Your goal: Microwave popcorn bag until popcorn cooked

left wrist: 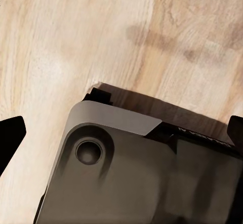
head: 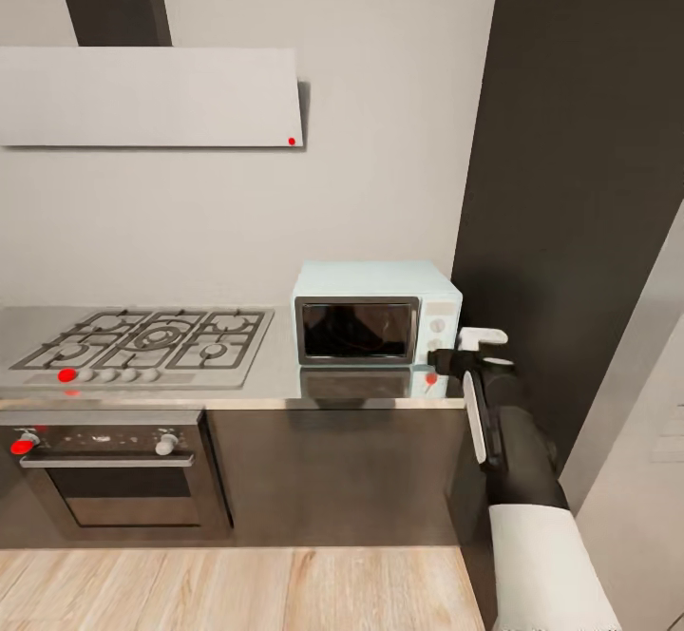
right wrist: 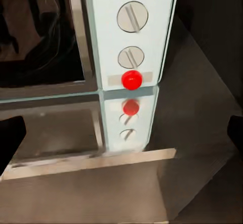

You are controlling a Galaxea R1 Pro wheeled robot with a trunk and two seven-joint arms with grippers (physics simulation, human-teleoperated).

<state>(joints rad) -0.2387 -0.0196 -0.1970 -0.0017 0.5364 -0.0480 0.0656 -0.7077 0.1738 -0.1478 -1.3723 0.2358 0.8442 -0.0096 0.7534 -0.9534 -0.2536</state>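
Kitchen: pale grey matte walls, one tall dark glossy cabinet (head: pixel 579 184) along the right side, light wood plank floor (head: pixel 237 588) with visible grain.

Flat white rectangular hood (head: pixel 152 97) on the wall, one red dot at its lower right corner, dark flue above it.

Desk (head: pixel 280 374): smooth light-grey metallic slab, reflective, thin steel front edge, dark cabinet fronts below. Its right end stops at the tall cabinet.

One gas hob (head: pixel 142 341) set into the desk's left part, ridged grey grates, row of knobs along its front edge, one red marker there. One black oven (head: pixel 119 474) under it, steel handle, two knobs, a red marker on the left one.

One microwave (head: pixel 375 313) at the desk's back right, door shut. Boxy, pale blue, dark glass door in a steel frame, pale panel on its right side with two round slotted knobs (right wrist: pixel 132 16) stacked and one red button (right wrist: pixel 131 79) beneath them. Bare strip of desk between hob and microwave, and in front of the microwave up to the front edge; panel and knobs mirror in the desk surface.

Popcorn bag: dark shapes behind the glass, cannot tell if it is inside.

Right end effector (head: pixel 446 360): black, white piece on top, at the desk's front right corner, just beside the panel's lower corner, aimed at the knobs; fingers (right wrist: pixel 10 143) well apart at the right wrist view's edges.

Left end effector: dark finger (left wrist: pixel 10 140) tips spread apart, over wood floor, above a grey rounded-corner robot base (left wrist: pixel 126 168).
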